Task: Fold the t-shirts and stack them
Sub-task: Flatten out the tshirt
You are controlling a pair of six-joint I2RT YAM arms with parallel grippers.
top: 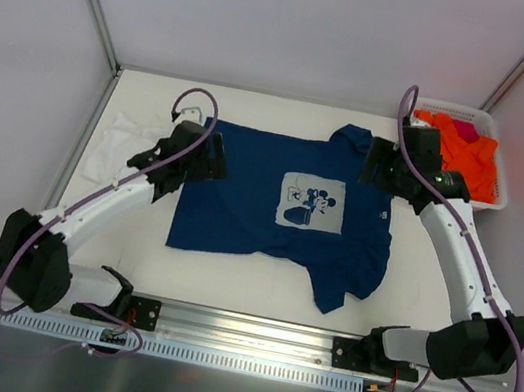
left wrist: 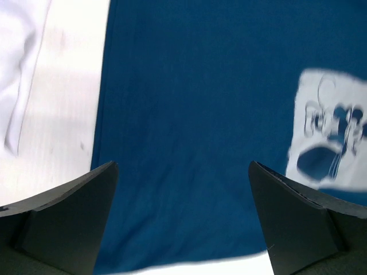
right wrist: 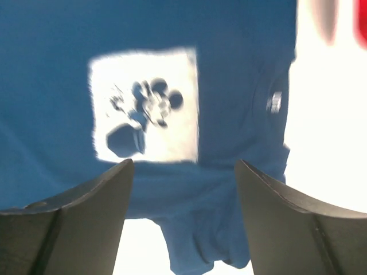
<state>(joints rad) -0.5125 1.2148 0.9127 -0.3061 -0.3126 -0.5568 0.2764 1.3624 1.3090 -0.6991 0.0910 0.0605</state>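
Observation:
The navy t-shirt lies spread flat in the middle of the table, its pale mouse print facing up. A crumpled white t-shirt sits at the left. My left gripper hovers over the navy shirt's left edge. In the left wrist view that gripper is open above plain navy cloth, with the white shirt off to the side. My right gripper hangs over the shirt's far right sleeve. Seen from its wrist, it is open over a rumpled sleeve, holding nothing.
A white basket holding orange clothing stands at the back right corner. Metal frame posts and pale walls enclose the table. The arm bases and a slotted rail run along the near edge.

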